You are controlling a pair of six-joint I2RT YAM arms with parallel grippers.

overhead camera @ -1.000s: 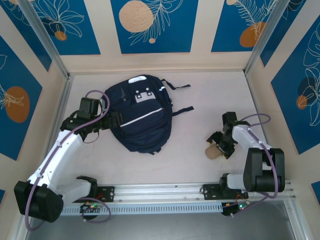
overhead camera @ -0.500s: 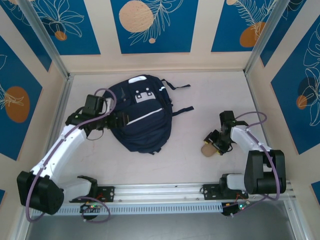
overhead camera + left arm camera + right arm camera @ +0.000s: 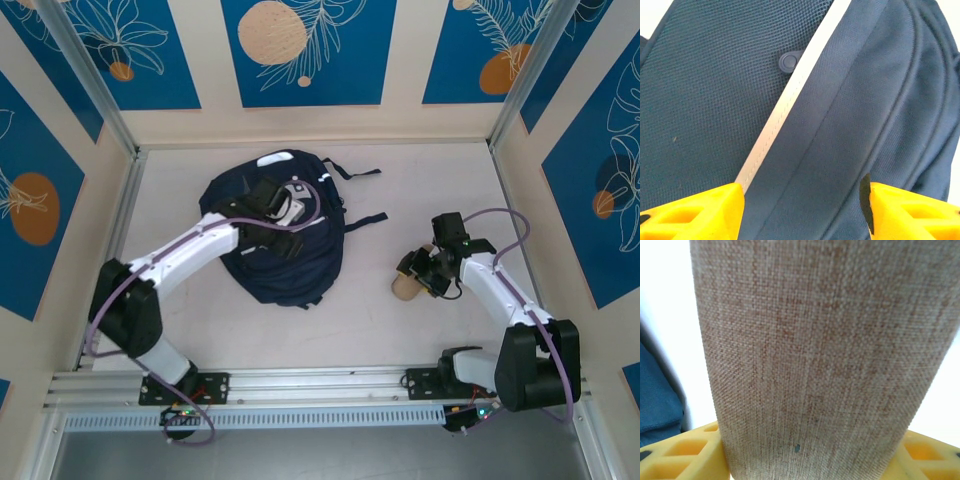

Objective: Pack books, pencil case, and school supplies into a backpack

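Observation:
The dark navy backpack (image 3: 290, 270) lies flat on the table, left of centre, with a white stripe (image 3: 790, 100) across its front. My left gripper (image 3: 272, 240) hangs low over the middle of the bag. In the left wrist view the left gripper (image 3: 802, 210) is open, its yellow fingers (image 3: 695, 212) apart above flat fabric (image 3: 850, 110). My right gripper (image 3: 412, 278) is shut on a tan woven pencil case (image 3: 404, 289) right of the bag. In the right wrist view the pencil case (image 3: 825, 340) fills the gap between the fingers (image 3: 685, 450). The books and other school supplies are out of view.
Black straps (image 3: 365, 220) trail from the bag's right side toward the pencil case. A metal rail (image 3: 320, 382) runs along the near edge. Patterned walls close in the table at the back and on both sides. A corner of the bag (image 3: 655, 400) shows left of the pencil case.
My left arm has swung right from the bag's left side to above its middle, and its jaws have narrowed. My right gripper has tightened on the pencil case and carried it slightly left.

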